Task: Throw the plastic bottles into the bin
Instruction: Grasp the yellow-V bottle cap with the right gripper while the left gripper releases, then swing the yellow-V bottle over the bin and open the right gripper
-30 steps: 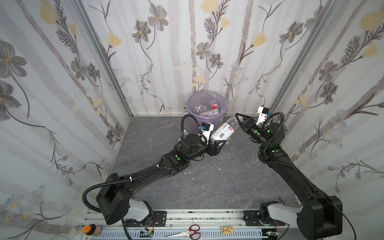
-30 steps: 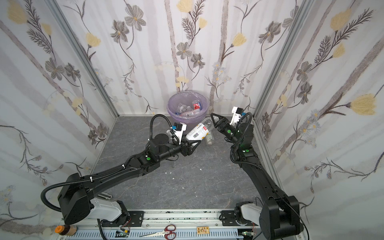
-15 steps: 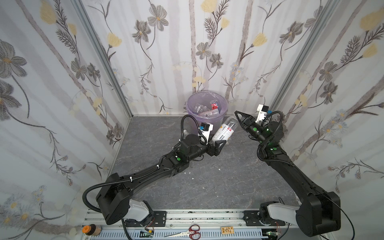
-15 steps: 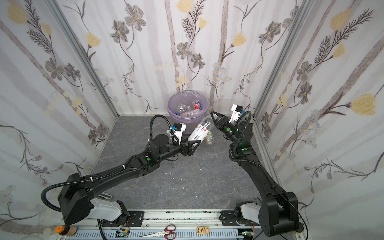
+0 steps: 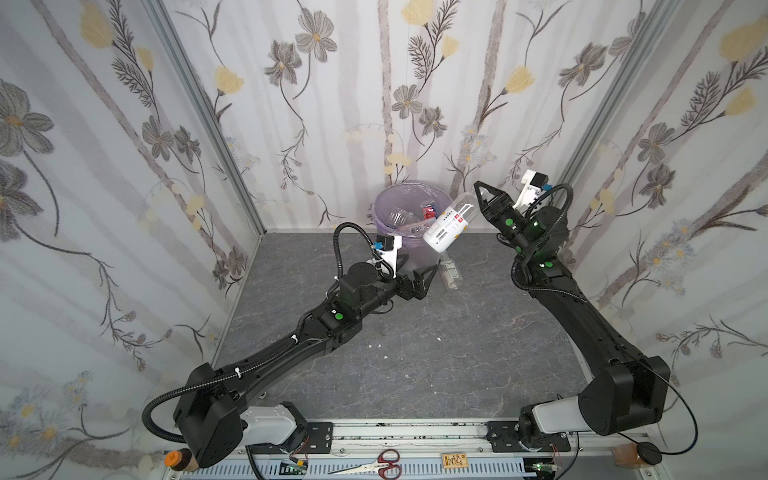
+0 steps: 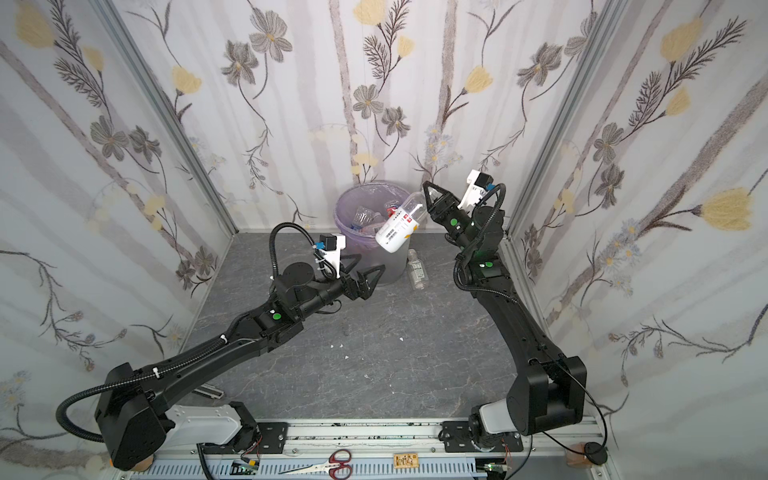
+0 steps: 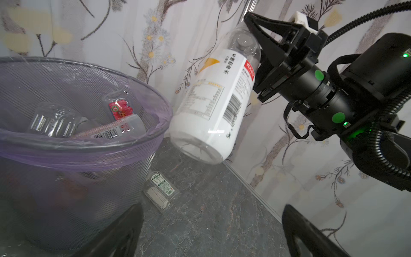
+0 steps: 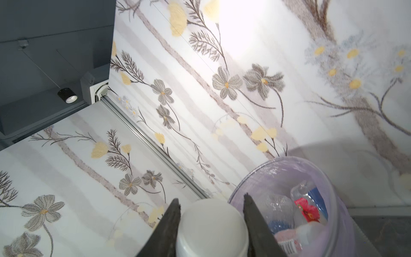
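A white bottle (image 5: 446,228) (image 6: 397,228) (image 7: 213,106) with an orange mark hangs tilted, base down, beside the right rim of the lilac-lined mesh bin (image 5: 386,199) (image 6: 345,203) (image 7: 89,151) (image 8: 333,200). My right gripper (image 5: 478,199) (image 6: 428,199) (image 7: 253,37) (image 8: 211,207) is shut on its capped top end (image 8: 212,227). My left gripper (image 5: 415,268) (image 6: 365,268) (image 7: 211,233) stands wide open and holds nothing, low in front of the bin's wall. Several bottles (image 5: 409,218) (image 8: 307,209) lie inside the bin. A clear bottle (image 5: 449,272) (image 6: 417,270) (image 7: 160,191) lies on the floor at the bin's base.
Flowered walls close in the grey floor on three sides. The right wall stands just behind my right arm. Scissors (image 5: 380,461) lie on the front rail. A brown jar with an orange lid (image 5: 176,459) and one with a black lid (image 5: 636,455) sit at the front corners.
My left gripper opened, let go of the white bottle and drew back to the left, away from it. My right gripper shut on the bottle's top and carried it up beside the bin's rim.
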Available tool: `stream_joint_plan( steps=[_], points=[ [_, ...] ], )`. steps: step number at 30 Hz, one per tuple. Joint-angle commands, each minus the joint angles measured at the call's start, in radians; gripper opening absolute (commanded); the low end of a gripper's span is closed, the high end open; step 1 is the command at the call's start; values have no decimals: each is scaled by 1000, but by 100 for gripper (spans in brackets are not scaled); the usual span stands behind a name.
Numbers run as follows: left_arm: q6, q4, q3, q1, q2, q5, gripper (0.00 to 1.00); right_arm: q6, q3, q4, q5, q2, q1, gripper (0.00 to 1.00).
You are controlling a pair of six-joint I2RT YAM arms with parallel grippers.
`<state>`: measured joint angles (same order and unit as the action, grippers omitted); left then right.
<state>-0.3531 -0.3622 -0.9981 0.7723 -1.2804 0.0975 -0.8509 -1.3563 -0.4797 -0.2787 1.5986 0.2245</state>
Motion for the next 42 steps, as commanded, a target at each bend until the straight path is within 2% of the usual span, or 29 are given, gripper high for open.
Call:
stream_joint_plan(
  steps=[1,7,13,20,24,28,30,32,35,42],
  points=[
    [-42,14,2,-34,39,9,100,104,-95,29,111,30,1,24],
    [-66,24,2,-106,99,30,100,224,-139,-115,275,-35,11,25],
    [-70,49,6,-160,123,55,100,344,-62,-335,489,-122,13,26],
    [-69,83,21,-205,155,65,100,428,1,-563,641,-132,23,28],
    [-68,95,34,-227,176,67,100,379,-82,-499,645,-42,32,27],
    [-78,96,44,-238,178,74,100,375,-266,-324,624,175,91,28],
    [-82,95,43,-239,175,80,100,341,-399,-165,580,292,118,37],
    [-84,96,41,-240,173,87,100,311,-538,-8,521,418,144,58],
    [-84,97,44,-241,181,88,100,338,-598,83,544,480,179,82],
    [-93,97,59,-242,187,90,100,399,-590,108,542,412,190,96]
  ],
)
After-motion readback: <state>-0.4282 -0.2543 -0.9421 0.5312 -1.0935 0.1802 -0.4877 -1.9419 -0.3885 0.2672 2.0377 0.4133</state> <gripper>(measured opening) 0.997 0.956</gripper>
